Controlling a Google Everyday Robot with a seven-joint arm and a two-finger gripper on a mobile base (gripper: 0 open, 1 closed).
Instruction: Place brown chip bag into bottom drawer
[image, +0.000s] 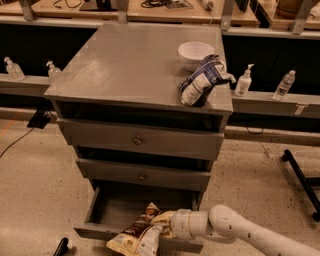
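The brown chip bag (137, 232) lies tilted across the front wall of the open bottom drawer (107, 207), its cream lower end hanging out over the front edge and its upper end inside. My gripper (161, 225) reaches in from the right on a white arm and sits at the bag's right edge, just above the drawer front. Its fingers are closed on the bag's upper right edge. The drawer's front knob is out of view.
Two closed grey drawers with round knobs (137, 141) sit above. On the cabinet top stand a white bowl (195, 52) and a dark blue and white bag (202, 80). Bottles (244, 81) line the ledge behind. A black stand leg (300, 175) lies on the floor at right.
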